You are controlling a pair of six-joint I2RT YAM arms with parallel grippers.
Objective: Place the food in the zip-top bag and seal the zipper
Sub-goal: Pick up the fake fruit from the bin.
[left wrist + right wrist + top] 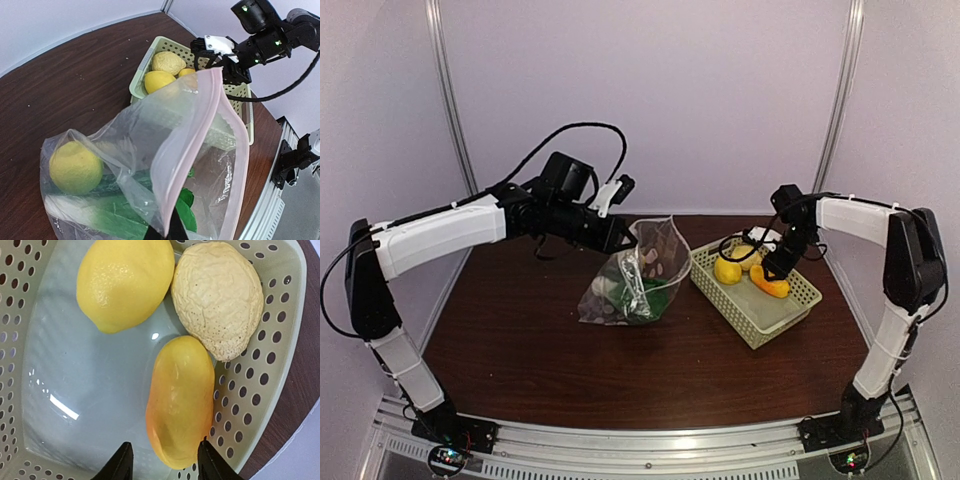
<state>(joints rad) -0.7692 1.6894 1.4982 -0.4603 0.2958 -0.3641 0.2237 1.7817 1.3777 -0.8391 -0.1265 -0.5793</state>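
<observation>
Right gripper fingers half-open astride orange oblong toy piece; yellow toy lemon, pale bumpy potato just beyond, unbagged. Left gripper fingers pinch clear crinkly zip-top bag, green leafy vegetable inside; I see zipper unsealed.

On my left wrist feed, the zip-top bag hides most of the left tool; the right tool shows largely whole at the top right.

Soft, even light falls from above, leaving only faint shadows on the dark surface. White glare streaks the basket floor, and small glints dot the bag. The overhead view is slightly soft.
</observation>
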